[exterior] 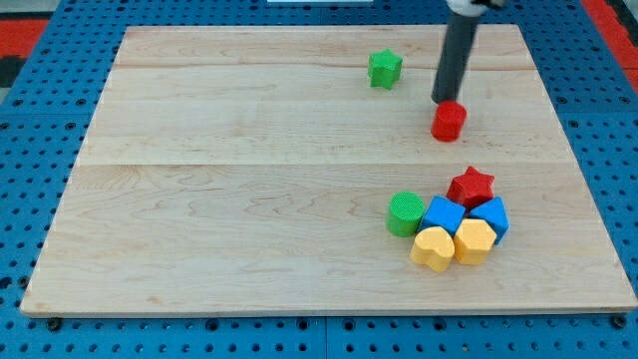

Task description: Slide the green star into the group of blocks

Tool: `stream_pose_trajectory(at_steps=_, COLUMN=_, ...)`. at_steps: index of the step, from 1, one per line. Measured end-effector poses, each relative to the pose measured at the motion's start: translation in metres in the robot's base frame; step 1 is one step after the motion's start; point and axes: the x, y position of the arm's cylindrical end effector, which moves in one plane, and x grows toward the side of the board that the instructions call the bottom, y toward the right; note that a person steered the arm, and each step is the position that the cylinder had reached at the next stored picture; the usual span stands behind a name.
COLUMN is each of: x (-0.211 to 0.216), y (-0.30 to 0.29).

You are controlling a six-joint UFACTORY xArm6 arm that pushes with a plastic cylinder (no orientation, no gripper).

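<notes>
The green star (384, 68) lies near the view's top, right of centre, alone on the wooden board (199, 199). My tip (443, 102) is to the star's right and a little lower, touching the top edge of a red cylinder (449, 122). The group sits at the lower right: a green cylinder (405, 213), a blue cube (443, 214), a red star (471, 185), a blue block (492, 215), a yellow heart (433, 247) and a yellow block (474, 241), all touching or nearly so.
The board lies on a blue perforated base (40, 150). Its right edge runs close to the group. The red cylinder stands between the green star and the group.
</notes>
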Motion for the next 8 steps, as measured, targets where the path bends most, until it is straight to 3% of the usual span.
stream_pose_trajectory(at_steps=2, x=0.043, y=0.01)
stream_pose_trajectory(at_steps=3, x=0.081, y=-0.035)
stream_pose_trajectory(at_steps=4, x=0.022, y=-0.007)
stream_pose_trajectory(at_steps=5, x=-0.081, y=0.02)
stream_pose_trajectory(at_steps=6, x=-0.151, y=-0.009)
stream_pose_trajectory(at_steps=7, x=-0.105, y=-0.075)
stream_pose_trajectory(at_steps=8, x=-0.033, y=-0.047)
